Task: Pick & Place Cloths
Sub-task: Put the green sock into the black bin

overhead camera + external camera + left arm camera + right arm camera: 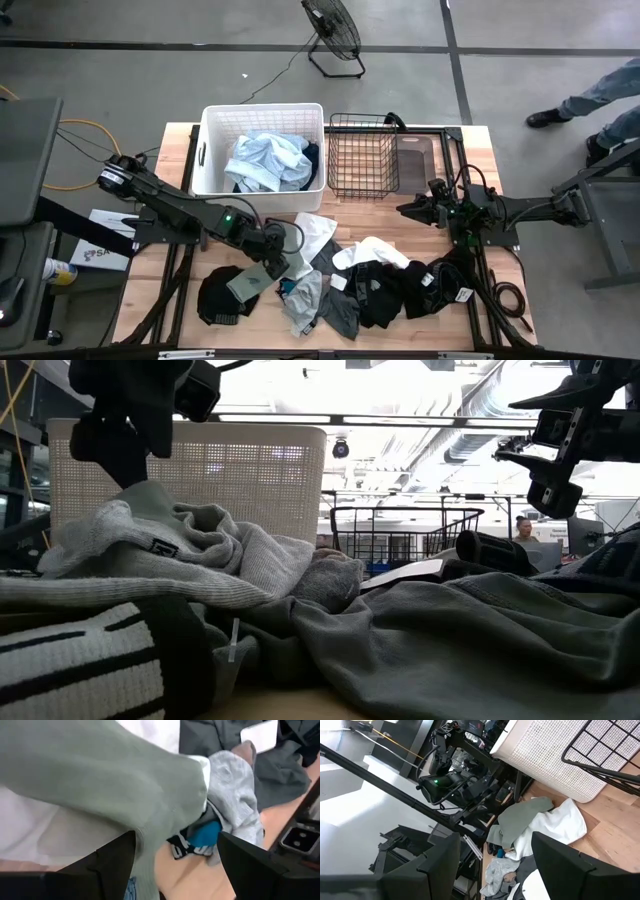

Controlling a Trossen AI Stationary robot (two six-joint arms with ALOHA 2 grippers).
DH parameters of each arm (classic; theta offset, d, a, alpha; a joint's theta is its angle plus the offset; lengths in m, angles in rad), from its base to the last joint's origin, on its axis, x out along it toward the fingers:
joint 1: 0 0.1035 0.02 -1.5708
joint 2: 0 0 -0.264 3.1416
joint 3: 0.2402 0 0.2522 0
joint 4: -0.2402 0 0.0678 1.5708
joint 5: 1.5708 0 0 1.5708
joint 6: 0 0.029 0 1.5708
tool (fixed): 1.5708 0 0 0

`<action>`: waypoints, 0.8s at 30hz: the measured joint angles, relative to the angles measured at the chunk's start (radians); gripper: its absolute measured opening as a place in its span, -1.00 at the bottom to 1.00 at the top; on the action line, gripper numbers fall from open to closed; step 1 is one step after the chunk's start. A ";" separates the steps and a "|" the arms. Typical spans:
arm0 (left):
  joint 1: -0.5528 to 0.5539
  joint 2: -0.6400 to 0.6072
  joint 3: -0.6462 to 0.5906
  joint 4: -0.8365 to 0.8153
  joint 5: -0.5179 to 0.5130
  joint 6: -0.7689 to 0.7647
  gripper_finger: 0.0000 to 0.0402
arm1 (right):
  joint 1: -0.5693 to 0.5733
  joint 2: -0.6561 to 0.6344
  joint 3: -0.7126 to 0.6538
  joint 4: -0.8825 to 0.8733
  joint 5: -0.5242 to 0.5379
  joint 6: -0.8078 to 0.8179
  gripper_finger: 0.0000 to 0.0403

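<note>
A pile of cloths lies on the table's near half: a sage-green one (245, 283), a white one (315, 232), a grey one (337, 305) and black ones (392, 290). My left gripper (272, 262) is low over the pile's left part and open. In the left wrist view a fold of the sage-green cloth (125, 790) runs into the gap between the fingers. A grey rag (235, 790) and a blue scrap (205, 835) lie beyond it. My right gripper (405, 210) hovers open above the table, near the wire basket (362, 155), and touches nothing. My left gripper (175, 865) comes at the sage-green cloth slanting down from the table's left, with its fingers apart. The cloth's fold (145, 845) lies against the inner side of one finger (117, 862). It is not pinched. The cloth rests on the pile, humped up under the gripper (120, 455).
A white tub (205, 150) at the table's far side holds light blue cloths (265, 160). The black wire basket stands to its right, with a dark tray (415, 155) beside it. A fan (335, 30) stands on the floor behind the table, and a person's legs (600, 95) are at far right.
</note>
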 joint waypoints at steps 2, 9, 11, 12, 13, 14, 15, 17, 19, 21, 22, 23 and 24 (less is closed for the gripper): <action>0.000 0.000 0.000 0.001 -0.016 0.000 0.37 | 0.000 0.000 0.000 0.000 0.002 0.000 0.18; 0.000 0.024 0.000 -0.001 -0.046 0.000 0.31 | 0.000 0.000 0.000 0.000 0.003 0.000 0.18; 0.000 0.038 0.000 0.014 -0.047 0.000 0.27 | 0.000 0.000 0.000 0.000 0.004 0.000 0.18; 0.000 0.045 0.000 0.022 -0.046 0.000 0.25 | 0.000 0.000 0.000 0.000 0.004 0.000 0.18; 0.000 0.050 0.000 0.028 -0.047 0.000 0.23 | 0.000 0.000 0.000 0.000 0.004 0.000 0.18; 0.000 0.057 0.000 0.037 -0.047 0.000 0.21 | 0.000 0.000 0.000 0.000 0.006 0.000 0.18; 0.000 0.064 0.000 0.053 -0.047 0.000 0.19 | 0.000 0.000 0.000 0.000 0.008 0.000 0.18; 0.000 0.076 0.000 0.068 -0.050 0.000 0.16 | 0.000 0.000 0.000 0.000 0.010 -0.001 0.18; 0.000 0.086 0.000 0.084 -0.051 -0.003 0.11 | 0.000 0.000 0.000 0.000 0.012 -0.001 0.18; 0.000 0.090 0.000 0.093 -0.051 -0.007 0.06 | 0.000 0.000 0.000 0.000 0.012 -0.001 0.18; 0.000 0.090 0.000 0.097 -0.051 -0.007 0.02 | 0.000 0.000 0.000 0.000 0.012 -0.001 0.18; 0.000 0.089 0.000 0.110 -0.051 -0.007 -0.03 | 0.000 0.000 0.000 0.000 0.012 -0.001 0.18; 0.000 0.089 0.000 0.118 -0.051 -0.007 -0.08 | 0.000 0.000 0.000 0.000 0.012 -0.001 0.18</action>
